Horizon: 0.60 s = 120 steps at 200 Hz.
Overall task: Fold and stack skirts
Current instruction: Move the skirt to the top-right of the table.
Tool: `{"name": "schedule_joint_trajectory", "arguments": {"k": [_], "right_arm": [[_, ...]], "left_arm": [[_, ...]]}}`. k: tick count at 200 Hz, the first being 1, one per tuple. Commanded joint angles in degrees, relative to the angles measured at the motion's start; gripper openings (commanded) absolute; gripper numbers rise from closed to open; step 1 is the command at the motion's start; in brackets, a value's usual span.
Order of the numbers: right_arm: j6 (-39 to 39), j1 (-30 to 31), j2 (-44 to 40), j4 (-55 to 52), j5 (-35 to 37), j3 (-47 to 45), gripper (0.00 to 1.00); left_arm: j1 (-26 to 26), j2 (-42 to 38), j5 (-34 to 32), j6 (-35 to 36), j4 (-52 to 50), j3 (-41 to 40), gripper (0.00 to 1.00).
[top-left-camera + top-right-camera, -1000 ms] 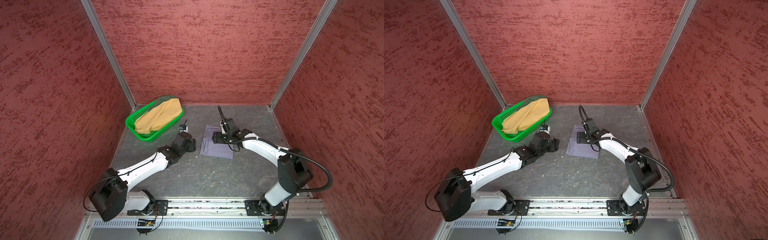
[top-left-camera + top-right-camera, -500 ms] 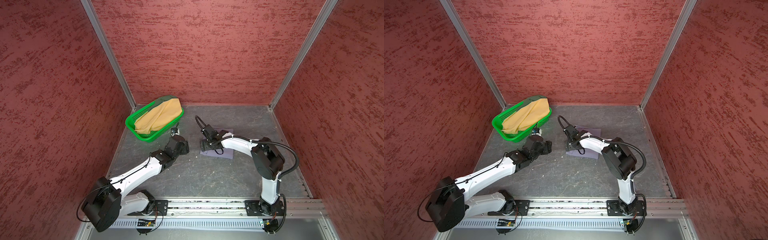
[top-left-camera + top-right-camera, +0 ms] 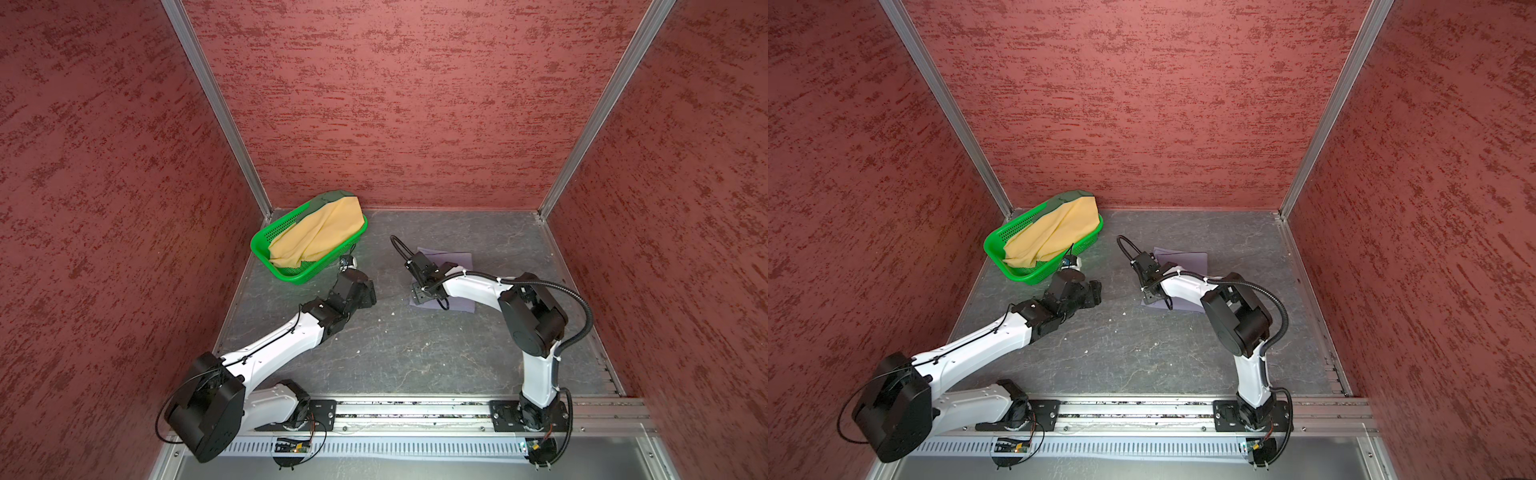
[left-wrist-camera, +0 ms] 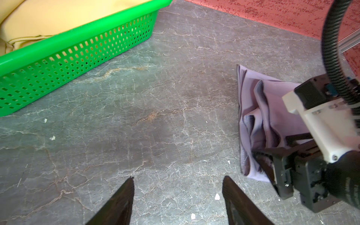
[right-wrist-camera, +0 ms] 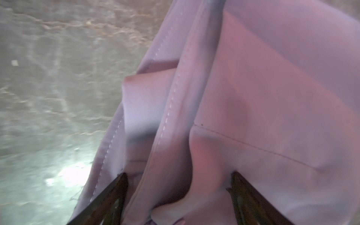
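A folded lavender-grey skirt (image 3: pixel 453 259) (image 3: pixel 1187 259) lies flat on the table right of centre. My right gripper (image 3: pixel 419 293) (image 3: pixel 1150 297) is down on its near-left corner. In the right wrist view its jaws (image 5: pixel 178 173) stand wide apart, with bunched folds of the lavender skirt (image 5: pixel 272 78) between them. My left gripper (image 4: pixel 179 177) (image 3: pixel 368 291) is open over bare table, between the basket and the lavender skirt (image 4: pixel 272 101). The mustard-yellow skirt (image 3: pixel 320 241) (image 3: pixel 1054 237) lies in the basket, and a dark green skirt (image 3: pixel 332 198) peeks out at the far end.
The bright green perforated basket (image 3: pixel 299 276) (image 4: pixel 78 50) stands at the back left, near the left wall. Red walls close in the table on three sides. A metal rail (image 3: pixel 415 409) with both arm bases runs along the front edge. Small white crumbs dot the table.
My right gripper has turned and come down on the lavender skirt's near-left corner. The left gripper drew back slightly and has stayed open.
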Motion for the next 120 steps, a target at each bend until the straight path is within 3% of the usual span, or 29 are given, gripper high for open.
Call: {"name": "schedule_joint_trajectory", "arguments": {"k": [1, 120], "right_arm": [[-8.45, -4.91, 1.88, -2.87, 5.03, -2.2, 0.85], [-38.79, -23.94, 11.77, 8.12, 5.05, 9.31, 0.88]], "left_arm": [[0.55, 0.61, -0.47, 0.57, 1.49, -0.55, 0.71], [2.55, 1.91, -0.65, 2.08, 0.48, 1.03, 0.71]]}}
